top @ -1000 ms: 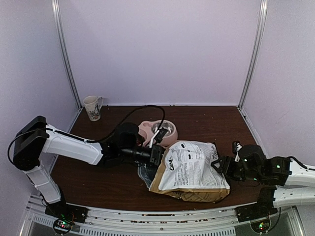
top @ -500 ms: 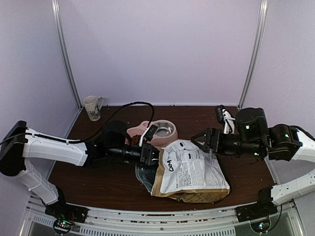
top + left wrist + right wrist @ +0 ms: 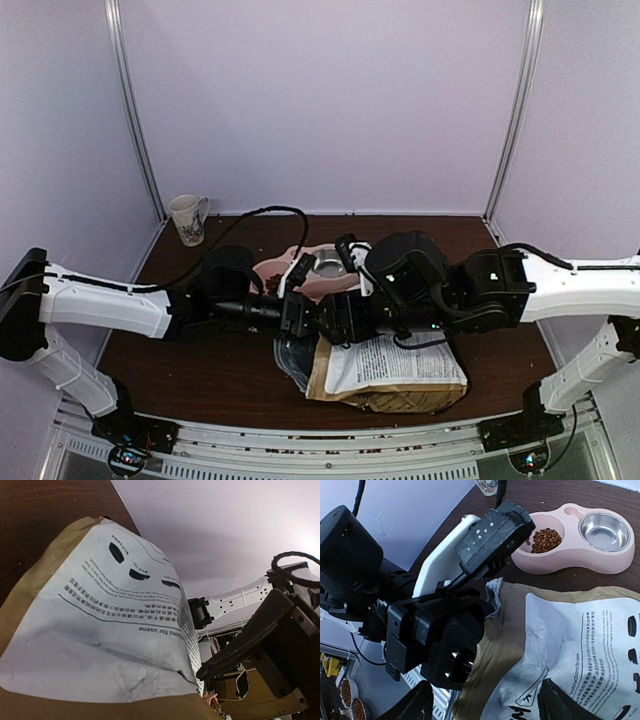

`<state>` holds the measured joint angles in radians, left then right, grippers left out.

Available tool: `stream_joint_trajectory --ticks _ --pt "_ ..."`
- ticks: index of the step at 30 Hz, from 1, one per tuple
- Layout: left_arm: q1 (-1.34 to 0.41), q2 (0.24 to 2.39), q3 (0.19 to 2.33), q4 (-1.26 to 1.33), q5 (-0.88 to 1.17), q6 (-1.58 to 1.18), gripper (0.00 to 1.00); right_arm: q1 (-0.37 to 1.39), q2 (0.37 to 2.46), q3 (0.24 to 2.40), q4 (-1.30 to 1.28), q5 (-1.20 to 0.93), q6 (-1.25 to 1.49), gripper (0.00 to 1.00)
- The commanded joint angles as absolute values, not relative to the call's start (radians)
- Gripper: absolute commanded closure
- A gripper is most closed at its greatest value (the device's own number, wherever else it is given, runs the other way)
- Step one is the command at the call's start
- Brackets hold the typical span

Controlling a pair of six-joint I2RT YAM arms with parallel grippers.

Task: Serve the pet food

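The left gripper [image 3: 486,598] is pinched narrow on the crumpled grey-white lip of the paper bag [image 3: 572,630], at the bag's end nearest the counter's left edge. From its own wrist camera the bag's printed white label and tan border fill most of the view, pressed close to the lens.

The right gripper [image 3: 486,682] hangs just above the same end of the bag. Its two dark fingers [image 3: 420,702] are spread wide, with nothing between them but the bag's tan paper and white label below. The pictures do not show whether they touch it. In the top view the two grippers sit almost against each other over the middle of the counter [image 3: 200,370].

The bag lies flat, label up, toward the counter's near edge.

The pet food [image 3: 545,539] is a small loose heap of reddish-brown dry pellets, each crumb-sized and roughly round, lighter than the brown counter. It sits in the pink double bowl [image 3: 580,562], in the compartment nearer the counter's left edge, covering the middle of that well and leaving the pink wall bare around it. The other compartment holds a shiny steel dish [image 3: 605,527]. The bowl stands just beyond the bag toward the far edge, apart from it. A few stray brown crumbs dot the counter past the bowl.

A pale mug [image 3: 188,218] stands in the far left corner.
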<state>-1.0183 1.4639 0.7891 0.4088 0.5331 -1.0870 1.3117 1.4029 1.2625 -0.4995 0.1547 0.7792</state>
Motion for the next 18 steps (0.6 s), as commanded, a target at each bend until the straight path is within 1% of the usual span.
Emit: stream_joint_trajectory --ticks 1,3,7,14,16,18 --pt "-1.02 1.402 0.802 0.532 0.538 -1.05 1.0 1.323 1.446 1.334 -0.536 0.162 0.724 0.28" --pt "-1.02 1.398 0.802 0.529 0.535 -1.05 1.0 1.327 1.471 1.363 -0.59 0.187 0.717 0.31" --pt "-1.019 1.383 0.797 0.519 0.521 -1.053 1.0 1.33 1.48 1.377 -0.673 0.236 0.726 0.45" --pt "-1.017 1.36 0.793 0.528 0.513 -1.066 1.0 1.331 1.479 1.371 -0.75 0.303 0.754 0.59" --pt "-1.017 1.354 0.789 0.526 0.509 -1.068 1.0 1.331 1.48 1.37 -0.753 0.308 0.76 0.67" --pt "-1.017 1.347 0.782 0.525 0.502 -1.069 1.0 1.33 1.478 1.371 -0.758 0.315 0.762 0.79"
